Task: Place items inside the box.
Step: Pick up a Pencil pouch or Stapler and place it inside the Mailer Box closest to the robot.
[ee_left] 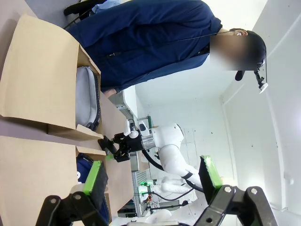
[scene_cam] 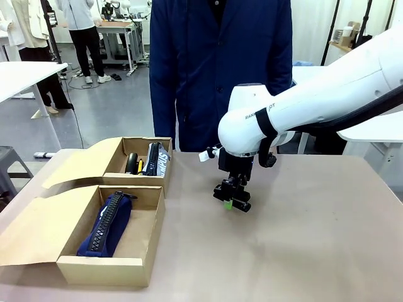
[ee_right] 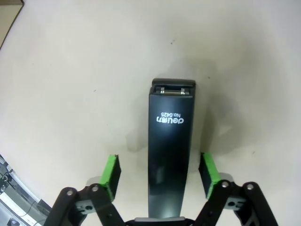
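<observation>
A black stapler (ee_right: pixel 171 155) with white print lies flat on the tabletop between my right gripper's (ee_right: pixel 160 176) green pads, which stand open with a gap on either side of it. In the front view the right gripper (scene_cam: pixel 233 201) hangs low over the middle of the table. The larger cardboard box (scene_cam: pixel 107 270) sits at the near left with its flap open, and a navy pencil case (scene_cam: pixel 107 223) with a black zipper lies inside. My left gripper (ee_left: pixel 153 174) is open and holds nothing, raised beside the boxes, with the pencil case (ee_left: pixel 84 162) just visible past its finger.
A smaller, narrower cardboard box (scene_cam: pixel 135 180) behind the larger one holds a round black item (scene_cam: pixel 131 163), a yellow knife (scene_cam: pixel 140 165) and a dark item with white lettering (scene_cam: pixel 157 158). A person in a navy coat (scene_cam: pixel 220 63) stands at the far edge. Bare tabletop (scene_cam: pixel 315 239) lies to the right.
</observation>
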### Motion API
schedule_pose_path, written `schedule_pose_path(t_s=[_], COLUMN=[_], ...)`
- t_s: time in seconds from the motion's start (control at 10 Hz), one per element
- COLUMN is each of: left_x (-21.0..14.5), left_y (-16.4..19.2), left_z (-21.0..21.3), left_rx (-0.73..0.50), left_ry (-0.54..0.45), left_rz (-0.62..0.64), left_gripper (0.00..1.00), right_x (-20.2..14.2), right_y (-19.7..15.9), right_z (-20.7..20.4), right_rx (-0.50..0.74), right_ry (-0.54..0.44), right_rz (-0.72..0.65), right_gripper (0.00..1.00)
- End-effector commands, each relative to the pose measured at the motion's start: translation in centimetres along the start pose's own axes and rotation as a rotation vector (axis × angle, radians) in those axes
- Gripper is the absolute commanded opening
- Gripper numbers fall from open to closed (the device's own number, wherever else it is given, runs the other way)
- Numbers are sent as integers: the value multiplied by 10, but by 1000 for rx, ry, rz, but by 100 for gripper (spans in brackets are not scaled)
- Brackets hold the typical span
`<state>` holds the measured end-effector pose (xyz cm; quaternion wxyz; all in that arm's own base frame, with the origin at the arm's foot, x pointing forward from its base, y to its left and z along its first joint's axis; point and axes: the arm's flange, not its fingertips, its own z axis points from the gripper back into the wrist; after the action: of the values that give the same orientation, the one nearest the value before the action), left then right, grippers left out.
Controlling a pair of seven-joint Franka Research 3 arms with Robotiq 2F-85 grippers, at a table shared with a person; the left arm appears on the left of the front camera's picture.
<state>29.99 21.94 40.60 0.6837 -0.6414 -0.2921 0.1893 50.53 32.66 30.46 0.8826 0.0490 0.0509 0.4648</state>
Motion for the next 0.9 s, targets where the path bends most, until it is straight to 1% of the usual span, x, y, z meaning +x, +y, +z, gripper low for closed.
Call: schedule_pose_path(t_s=[0.0, 0.1, 0.3, 0.4, 0.5, 0.7, 0.8], left_x=[-1, -1, -1, -1, -1, -1, -1], left_y=[-1, -1, -1, -1, -1, -1, -1], left_z=[0, 0, 0, 0, 0, 0, 0], left_rx=[-15, -15, -15, -15, -15, -15, -15], left_ry=[3, 3, 3, 3, 3, 3, 3], left_rz=[-22, -22, -22, -22, -22, -22, -22], left_gripper=[100, 100, 100, 100, 100, 100, 100], right_x=[-1, -1, -2, -2, -4, -12, -24], right_y=[1, 0, 0, 1, 3, 10, 22], right_z=[4, 4, 5, 6, 8, 17, 33], right_rx=[12, 12, 11, 6, 0, -12, 42], right_ry=[23, 25, 27, 28, 27, 20, 21], right_rz=[12, 11, 8, 9, 5, -20, -73], right_gripper=[31, 0, 0, 4, 0, 0, 0])
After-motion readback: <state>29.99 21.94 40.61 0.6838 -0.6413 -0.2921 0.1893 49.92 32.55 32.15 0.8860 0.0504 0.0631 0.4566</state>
